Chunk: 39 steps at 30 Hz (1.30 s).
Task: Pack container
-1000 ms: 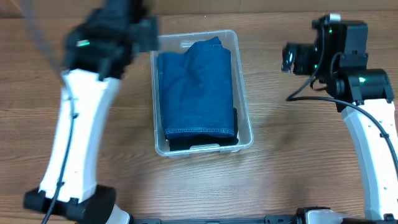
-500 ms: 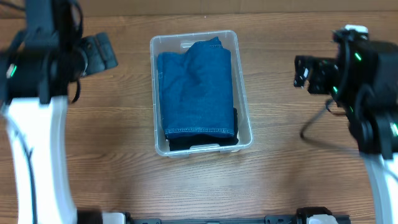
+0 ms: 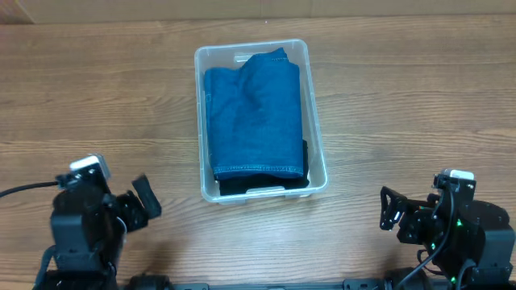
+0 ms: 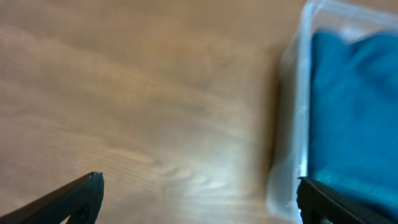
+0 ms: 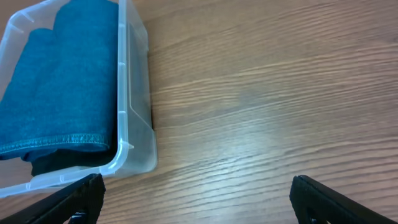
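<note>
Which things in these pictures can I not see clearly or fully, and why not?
- The dark item under the blue cloth: overhead view, the cloth covers all but an edge.
- The container: left wrist view, blurred and cut off by the right edge.
- Fingers of the right gripper: right wrist view, cut off by the bottom edge.

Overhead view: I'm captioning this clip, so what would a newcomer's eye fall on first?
The clear container in the middle of the wooden table, filled by folded blue denim lying over a dark item at its near end. After that, the left gripper and right gripper, both open and empty, low at the near corners, well apart from the container.
</note>
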Motion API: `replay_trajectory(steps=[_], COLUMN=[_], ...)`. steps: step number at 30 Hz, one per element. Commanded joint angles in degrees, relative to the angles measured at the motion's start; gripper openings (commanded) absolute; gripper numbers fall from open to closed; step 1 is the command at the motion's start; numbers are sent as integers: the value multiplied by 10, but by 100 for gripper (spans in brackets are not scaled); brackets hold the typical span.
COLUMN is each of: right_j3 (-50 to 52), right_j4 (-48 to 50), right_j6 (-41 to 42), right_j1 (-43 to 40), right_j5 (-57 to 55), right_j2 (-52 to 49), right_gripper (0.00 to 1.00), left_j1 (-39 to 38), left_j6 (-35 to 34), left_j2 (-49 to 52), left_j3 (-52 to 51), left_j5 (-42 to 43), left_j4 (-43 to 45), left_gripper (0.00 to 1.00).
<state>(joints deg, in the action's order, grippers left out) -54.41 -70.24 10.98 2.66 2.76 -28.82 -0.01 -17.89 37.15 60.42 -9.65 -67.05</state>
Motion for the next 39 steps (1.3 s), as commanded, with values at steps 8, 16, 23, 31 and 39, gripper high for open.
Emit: replay_trajectory(steps=[8,16,23,31,39], right_j3=[0,209,444,524,524], right_j4=[2,218,547,626,626], right_j6=[11,-73,-82,-82,-82], right_j1=[-1,-1,-1,-1,-1], right_j5=[3,14,23,23,23], right_j2=[2,239,286,286,286], right_gripper=[100,100,100,100,100], left_j1=[0,0,0,0,0], left_j6=[-5,-5,-5,-5,-5], left_j2=[-1,-1,-1,-1,-1], left_j3=[-5,-5,-5,-5,-5], left_j5=[-10,-10,-10,-10,-10], left_j4=[-69,-69,-69,-69,-69], left_gripper=[100,100,100,100,100])
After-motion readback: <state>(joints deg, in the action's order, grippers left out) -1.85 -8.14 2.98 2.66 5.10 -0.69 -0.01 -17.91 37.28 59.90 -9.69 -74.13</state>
